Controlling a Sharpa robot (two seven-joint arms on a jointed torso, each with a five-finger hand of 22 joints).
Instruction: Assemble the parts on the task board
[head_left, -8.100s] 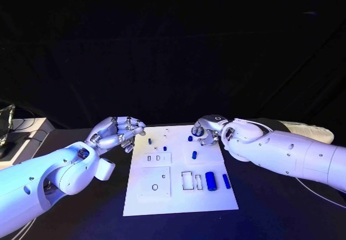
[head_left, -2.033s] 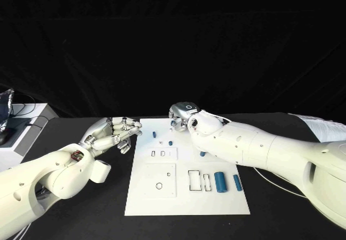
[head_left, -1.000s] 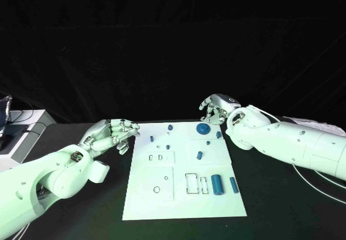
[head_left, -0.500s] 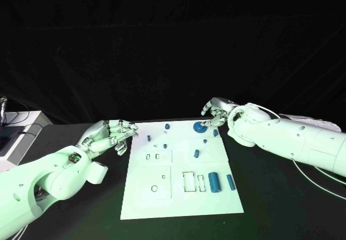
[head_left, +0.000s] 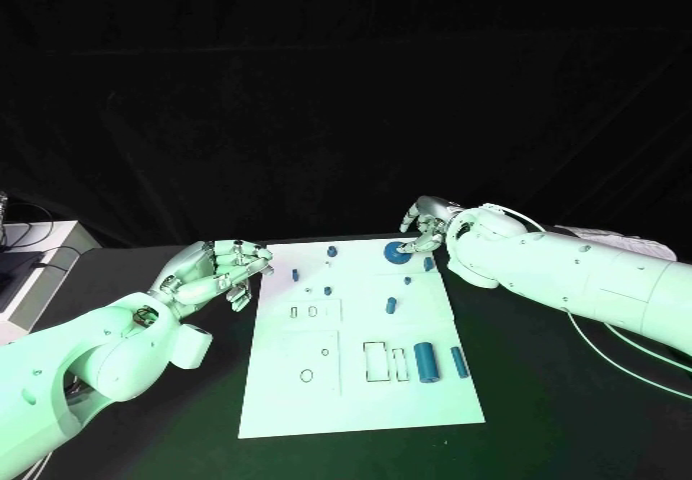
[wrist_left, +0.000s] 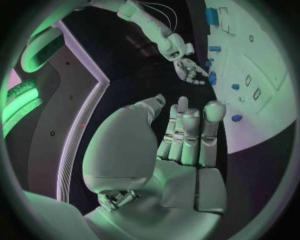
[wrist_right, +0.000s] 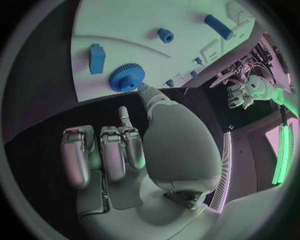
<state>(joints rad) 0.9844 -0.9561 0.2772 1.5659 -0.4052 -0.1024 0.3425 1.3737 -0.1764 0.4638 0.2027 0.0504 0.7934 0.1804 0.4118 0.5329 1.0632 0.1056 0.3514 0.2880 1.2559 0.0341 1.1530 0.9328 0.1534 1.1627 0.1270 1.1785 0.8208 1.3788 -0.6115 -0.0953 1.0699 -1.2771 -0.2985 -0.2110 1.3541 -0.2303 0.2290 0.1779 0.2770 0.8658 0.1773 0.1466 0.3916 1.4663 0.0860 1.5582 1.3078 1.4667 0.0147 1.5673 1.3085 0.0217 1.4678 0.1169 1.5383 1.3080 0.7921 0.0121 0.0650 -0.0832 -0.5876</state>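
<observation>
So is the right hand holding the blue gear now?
No: the right hand holds nothing; only one fingertip reaches the gear, which lies flat on the task board.

A white task board (head_left: 361, 400) carries blue parts, including a toothed blue gear (wrist_right: 127, 79), on the black table (head_left: 577, 400).

Free room and obstacles around the task board

The task board (head_left: 361, 400) has slot outlines and two blue cylinders in its near part; its far edge is crowded by the blue gear (head_left: 397, 253), with the right hand (head_left: 428, 225) just beside it. The left hand (head_left: 216, 272) hangs over the counter (head_left: 562, 400) at the board's left edge, apart from the small blue pegs (head_left: 296, 274).
</observation>
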